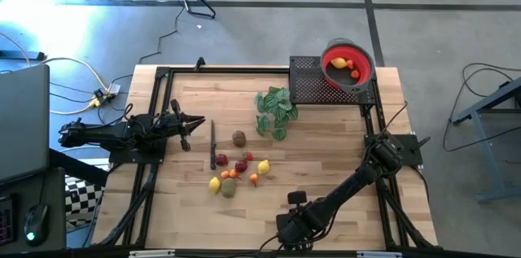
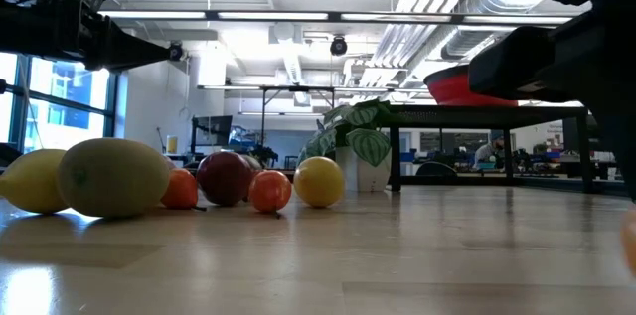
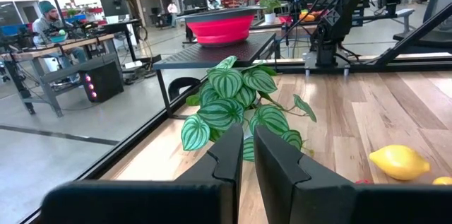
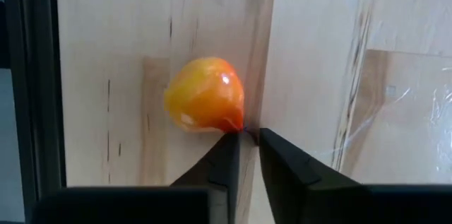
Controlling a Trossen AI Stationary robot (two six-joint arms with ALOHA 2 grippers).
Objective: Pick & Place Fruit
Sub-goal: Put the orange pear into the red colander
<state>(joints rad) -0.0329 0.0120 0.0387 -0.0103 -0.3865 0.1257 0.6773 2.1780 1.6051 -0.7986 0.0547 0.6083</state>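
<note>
Your right tool (image 4: 244, 155) hangs low over the near edge of the worktop (image 1: 326, 160), and its fingers stand almost together, with only a thin slit between the tips. They pinch nothing that you can see. An orange-yellow fruit (image 4: 205, 95) lies on the wood just ahead of those tips, touching or all but touching them; you cannot tell which.

Your left tool (image 3: 247, 155) waits at the left side of the worktop, its fingers likewise narrow and holding nothing, pointed toward the leafy plant sprig (image 1: 275, 110).

Most of the fruit sits in a loose cluster (image 1: 236, 172) near the middle of the worktop, between the two arms: a yellow lemon (image 1: 215, 184), another lemon (image 1: 263, 167), some red and orange pieces, and a brown-green piece (image 1: 238, 137) a little apart toward the sprig. A thin dark knife (image 1: 213, 144) lies beside the cluster.

The red bowl (image 1: 348, 64) rests on a black mesh stand (image 1: 309, 83) at the far right corner, with a lemon and a couple of red pieces already inside it.
</note>
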